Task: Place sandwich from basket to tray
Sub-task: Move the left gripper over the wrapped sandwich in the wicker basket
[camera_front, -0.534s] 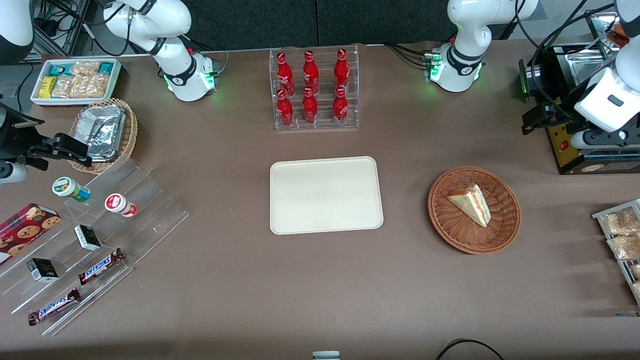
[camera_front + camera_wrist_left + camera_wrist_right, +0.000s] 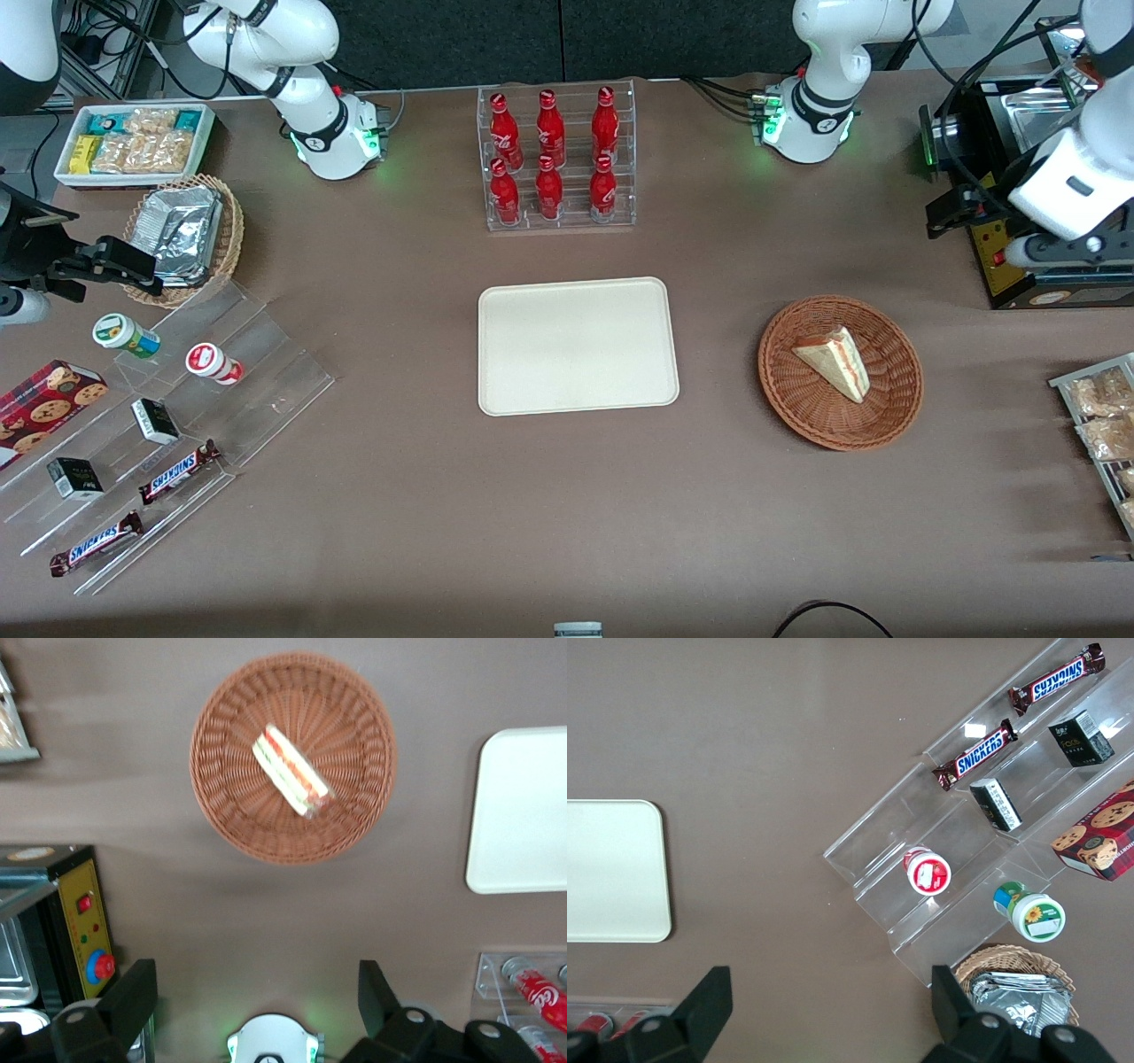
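The sandwich [image 2: 834, 361], a pale wedge with red and green layers, lies in the round reddish-brown basket [image 2: 802, 412]. Both also show in the left wrist view, the sandwich [image 2: 291, 771] in the basket [image 2: 230, 806]. The cream tray [image 2: 578, 346] lies flat beside the basket, toward the parked arm's end, with nothing on it; its edge shows in the left wrist view [image 2: 523, 815]. My left gripper [image 2: 952, 213] [image 2: 255, 997] is open and holds nothing. It hangs above the table, farther from the front camera than the basket, by a black appliance.
A black appliance with a yellow panel [image 2: 1019, 257] stands under the working arm. A clear rack of red bottles [image 2: 555, 159] stands farther from the camera than the tray. A rack of snack bags [image 2: 1099, 425] is at the working arm's end. Stepped acrylic shelves [image 2: 177, 416] lie toward the parked arm's end.
The left arm's wrist has shifted slightly above the appliance. The sandwich, basket and tray have not moved.
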